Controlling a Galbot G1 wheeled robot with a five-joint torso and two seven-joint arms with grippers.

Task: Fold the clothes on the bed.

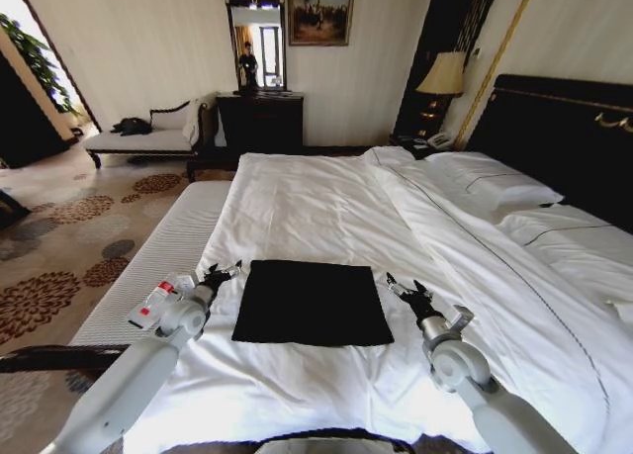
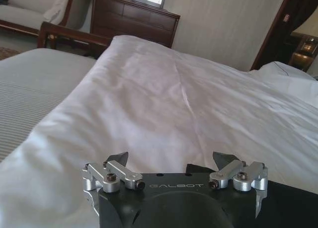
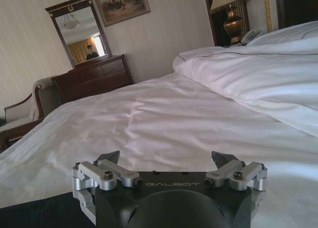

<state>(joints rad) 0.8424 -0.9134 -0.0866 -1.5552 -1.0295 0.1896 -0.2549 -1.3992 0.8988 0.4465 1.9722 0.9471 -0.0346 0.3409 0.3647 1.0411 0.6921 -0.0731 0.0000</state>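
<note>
We find the shirt [image 1: 313, 302] lying on the bed [image 1: 326, 202], near its foot edge, folded into a flat black rectangle with fairly straight sides; no lettering shows on its upper face. The sheet around it is lightly creased. The left gripper [image 1: 223, 273] hovers just beside the shirt's left edge, fingers spread wide, holding nothing. The right gripper [image 1: 400, 287] hovers just beside the right edge, likewise wide open and empty. In both wrist views we see the fingertips apart above white sheet.
</note>
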